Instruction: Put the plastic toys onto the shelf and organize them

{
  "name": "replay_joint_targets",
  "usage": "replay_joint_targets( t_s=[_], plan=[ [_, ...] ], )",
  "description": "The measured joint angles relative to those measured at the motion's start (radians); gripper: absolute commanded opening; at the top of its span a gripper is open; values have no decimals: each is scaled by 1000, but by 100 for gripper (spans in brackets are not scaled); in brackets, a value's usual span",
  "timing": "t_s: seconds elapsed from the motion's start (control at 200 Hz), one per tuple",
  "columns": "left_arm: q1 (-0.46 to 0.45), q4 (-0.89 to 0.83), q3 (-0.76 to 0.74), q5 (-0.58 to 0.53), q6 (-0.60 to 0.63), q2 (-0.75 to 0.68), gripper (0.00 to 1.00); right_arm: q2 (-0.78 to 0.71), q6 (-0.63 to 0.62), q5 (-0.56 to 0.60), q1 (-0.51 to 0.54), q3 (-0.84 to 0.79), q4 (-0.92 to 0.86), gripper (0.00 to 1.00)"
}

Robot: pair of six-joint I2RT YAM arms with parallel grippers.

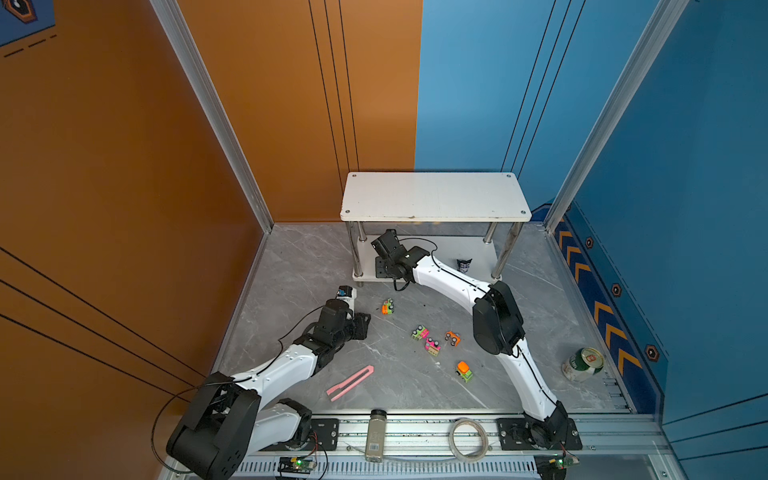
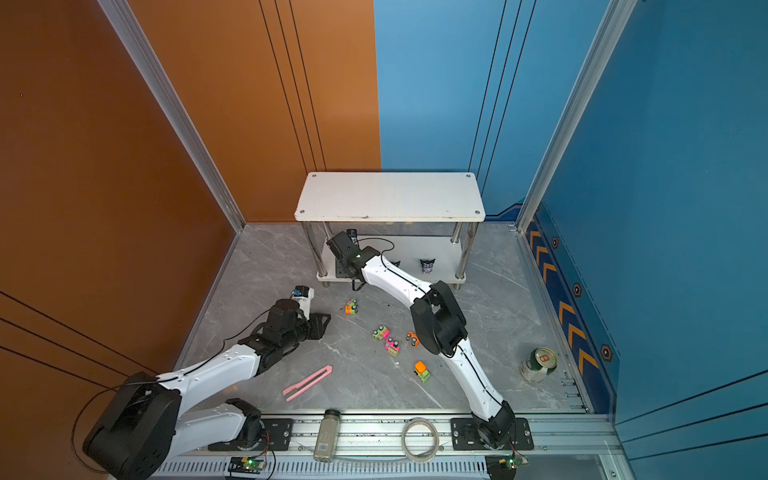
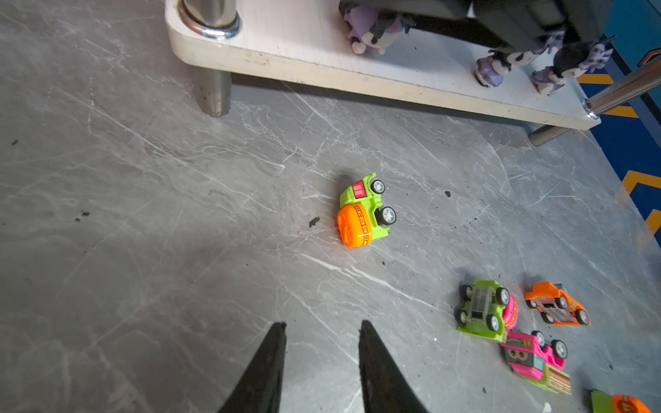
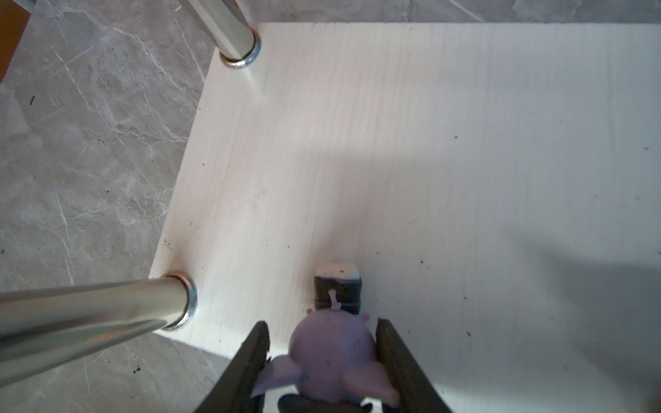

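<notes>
One round purple figurine (image 4: 332, 354) sits between right fingers (image 4: 400, 368), grip unclear; left fingers (image 3: 264, 372) narrowly parted.

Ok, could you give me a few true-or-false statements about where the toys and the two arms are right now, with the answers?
1. All five toy cars lie on the grey floor, off the shelf. True.
2. The figurines stand on the shelf's top tier. False: they are on its lower tier.
3. The left end effector grips a car. False: its fingers stand apart with nothing between them.
4. A purple figurine sits between the fingers of the right end effector. True.
5. The pink strip lies on the shelf. False: it lies on the floor.
</notes>
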Motion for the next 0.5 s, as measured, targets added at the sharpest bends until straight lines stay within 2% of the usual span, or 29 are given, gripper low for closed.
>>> replay_joint_targets(
  t_s=[0.32, 0.501],
  plan=[
    [1, 0, 0, 4, 0, 0, 36, -78, 76, 36, -2, -134, 50, 31],
    [1, 0, 0, 5, 0, 0, 36, -86, 128, 46, -2, -154, 69, 31]
  ],
)
